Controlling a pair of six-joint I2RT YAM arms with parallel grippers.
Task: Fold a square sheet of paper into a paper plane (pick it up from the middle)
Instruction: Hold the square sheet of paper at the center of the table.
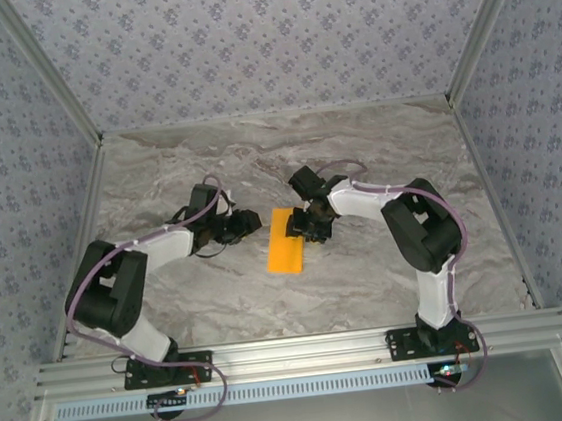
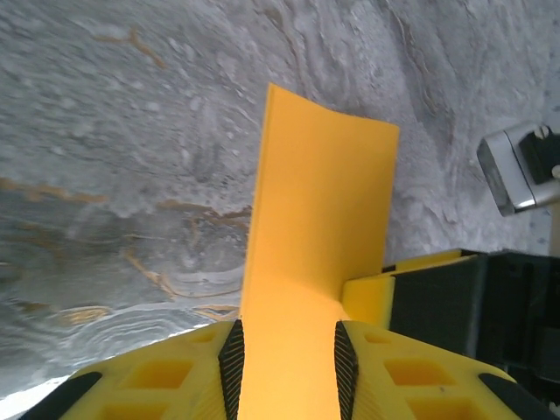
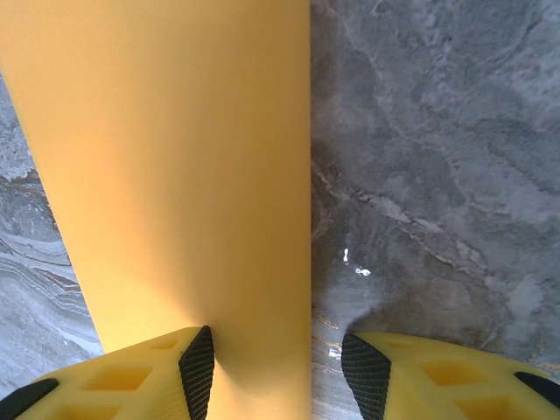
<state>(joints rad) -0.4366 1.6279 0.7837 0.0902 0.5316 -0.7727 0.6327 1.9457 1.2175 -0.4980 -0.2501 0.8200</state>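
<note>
The bright-orange sheet of paper (image 1: pixel 284 242) lies on the marble table (image 1: pixel 205 158) between the two arms as a narrow rectangle, no longer a full square. My left gripper (image 1: pixel 255 220) is at its upper left. In the left wrist view the paper (image 2: pixel 319 201) runs up between the spread fingers of this open gripper (image 2: pixel 289 350). My right gripper (image 1: pixel 308 230) is at the sheet's upper right edge. It is open (image 3: pixel 280 359) and straddles the right edge of the paper (image 3: pixel 175 157), its left finger over the sheet and its right finger (image 3: pixel 367 372) over bare table.
One yellow finger of the right gripper (image 2: pixel 372 297) touches the sheet's side in the left wrist view, with the right arm's black body (image 2: pixel 472 306) behind it. Patterned walls (image 1: pixel 262 31) enclose the table on three sides. An aluminium rail (image 1: pixel 296 352) runs along the near edge.
</note>
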